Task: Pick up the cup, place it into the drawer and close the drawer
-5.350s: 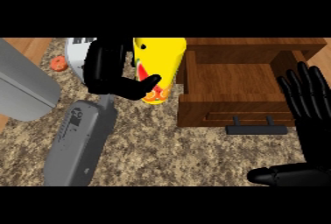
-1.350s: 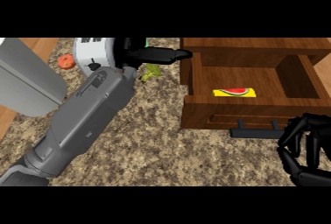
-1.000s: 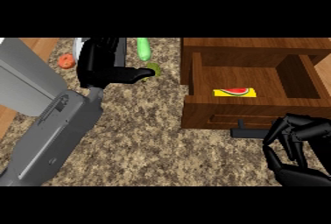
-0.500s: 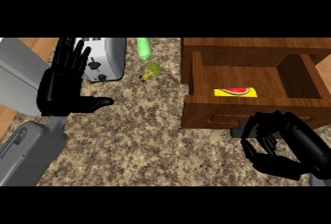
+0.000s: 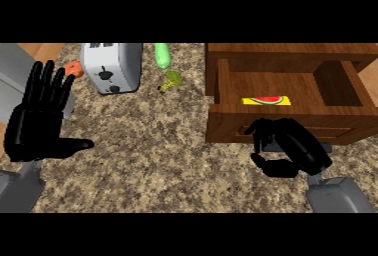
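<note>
The cup (image 5: pixel 266 100) lies inside the open wooden drawer (image 5: pixel 225 85), showing as a yellow strip with a watermelon picture just behind the drawer's front panel. My right hand (image 5: pixel 289 149) sits against the outside of that front panel, fingers curled, and covers the place where the drawer's handle is; I see nothing held in it. My left hand (image 5: pixel 38 115) stands open at the left edge, fingers up and thumb out to the right, far from the drawer and holding nothing.
A silver toaster (image 5: pixel 111 67) stands at the back left, with an orange item (image 5: pixel 72 69) beside it. A green cucumber (image 5: pixel 162 55) and a small broccoli piece (image 5: pixel 171 81) lie between the toaster and the drawer. A grey block (image 5: pixel 15 65) fills the far left.
My left hand, which held the cup 5.3 s ago, has drawn back to the left and opened. The cup now lies in the drawer. My right hand has risen to the drawer's front, fingers curled.
</note>
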### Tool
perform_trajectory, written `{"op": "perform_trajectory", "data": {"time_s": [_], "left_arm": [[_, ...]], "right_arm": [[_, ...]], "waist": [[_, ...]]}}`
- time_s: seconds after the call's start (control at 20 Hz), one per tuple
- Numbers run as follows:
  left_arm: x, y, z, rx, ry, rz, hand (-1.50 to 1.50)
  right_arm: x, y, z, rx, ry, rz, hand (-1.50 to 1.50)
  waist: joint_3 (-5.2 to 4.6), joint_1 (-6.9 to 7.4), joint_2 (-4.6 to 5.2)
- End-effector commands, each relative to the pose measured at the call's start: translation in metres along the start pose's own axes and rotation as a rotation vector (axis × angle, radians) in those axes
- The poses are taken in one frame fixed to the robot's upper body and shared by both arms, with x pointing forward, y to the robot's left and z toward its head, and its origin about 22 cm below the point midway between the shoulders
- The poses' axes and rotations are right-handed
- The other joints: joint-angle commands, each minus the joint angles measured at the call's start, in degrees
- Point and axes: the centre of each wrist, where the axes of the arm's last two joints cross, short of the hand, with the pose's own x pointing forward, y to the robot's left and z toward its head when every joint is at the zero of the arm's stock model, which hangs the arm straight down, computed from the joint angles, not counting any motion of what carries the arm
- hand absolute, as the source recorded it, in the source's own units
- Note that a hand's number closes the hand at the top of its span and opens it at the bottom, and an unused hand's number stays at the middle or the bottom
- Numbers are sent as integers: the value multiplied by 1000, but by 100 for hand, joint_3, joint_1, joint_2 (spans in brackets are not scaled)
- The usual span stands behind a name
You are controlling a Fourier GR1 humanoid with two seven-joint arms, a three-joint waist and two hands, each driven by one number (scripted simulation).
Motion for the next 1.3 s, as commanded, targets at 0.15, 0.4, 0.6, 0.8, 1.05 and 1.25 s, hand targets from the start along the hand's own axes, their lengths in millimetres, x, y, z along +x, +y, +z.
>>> {"op": "perform_trajectory", "data": {"time_s": [0.15, 0.4, 0.6, 0.8, 1.05, 1.25], "left_arm": [[-10, 33, 30, 14, 16, 11, -150], [2, 39, 28, 10, 4, 16, -150], [-5, 46, 51, 0, 2, 39, -150], [-4, 52, 29, -15, -6, 40, -150], [4, 57, 26, -20, -13, 34, -150], [-15, 50, 52, -42, 8, 42, -150]], "right_arm": [[-36, 36, -25, 81, 54, 106, -150], [-66, 55, -42, 113, 88, 87, -150], [-77, 43, -72, 108, 100, 57, -150], [-84, 20, -96, 106, 105, 8, -150], [-97, -17, -107, 110, 109, -20, -150], [-113, -29, -97, 121, 146, 6, -150]], "waist": [[0, -35, 15], [3, -41, 15], [5, 47, 30], [6, 50, 56], [8, 109, 84], [13, 259, 133]]}}
